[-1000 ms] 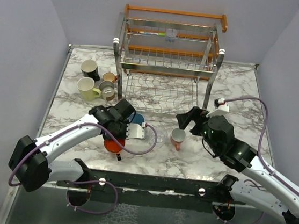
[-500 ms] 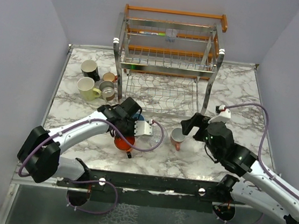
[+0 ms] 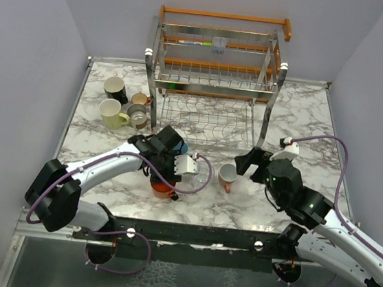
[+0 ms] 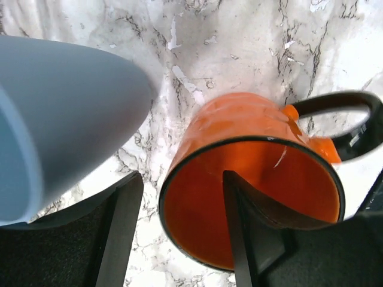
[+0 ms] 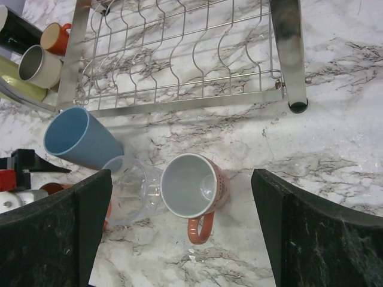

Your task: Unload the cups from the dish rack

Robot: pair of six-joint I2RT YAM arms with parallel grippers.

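Cups (image 3: 227,177), eight by my count, stand on the counter (image 3: 299,107) in front of and beside the dish rack (image 3: 214,66). Whether its upper tier holds another I cannot tell.

Far left is a cluster of four: black mug (image 3: 115,88), small orange-red cup (image 3: 140,99), pale yellow mug (image 3: 110,114) and tan mug (image 3: 137,115). Next, the left end effector (image 4: 179,175) straddles the far wall of the orange mug (image 4: 239,137), one finger inside and one outside, neither pressing it: released. Then come one light blue cup (image 5: 81,140), one clear glass (image 5: 131,188) and one pink mug (image 5: 191,185). The right end effector (image 5: 179,176) is spread wide above them, grasping nothing.

The mugs look like ceramic, which would be stiff, fairly heavy and slick. I would pinch them across the rim wall or take them by the handle. The glass looks light and breakable and wants a gentle close.
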